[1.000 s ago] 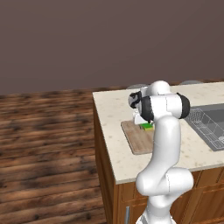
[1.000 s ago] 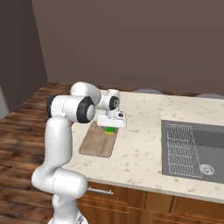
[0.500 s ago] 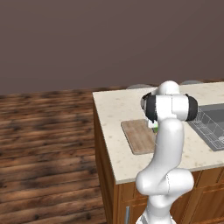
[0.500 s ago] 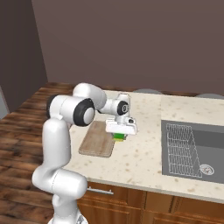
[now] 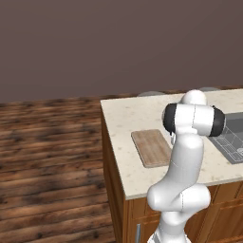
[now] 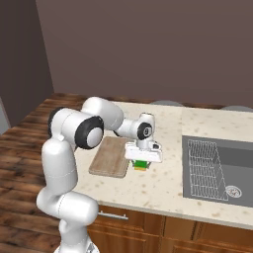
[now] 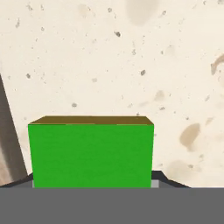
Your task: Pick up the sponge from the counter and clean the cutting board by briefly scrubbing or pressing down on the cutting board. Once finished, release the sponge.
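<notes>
Pincer (image 6: 142,165) clamped on the green sponge (image 6: 141,164), holding it over the speckled surface (image 6: 163,185) just beside the right edge of the cutting board (image 6: 109,156); in the hand view the sponge (image 7: 91,151) sits between the fingertips above bare stone

Bright green sponge (image 7: 91,155) with yellow underside, light-brown grained cutting board (image 6: 110,156), beige speckled counter (image 6: 163,185), dark plank floor (image 5: 47,156)

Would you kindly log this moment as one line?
hand: shut on sponge | sponge: over counter, beside cutting board | release: not yet done
</notes>
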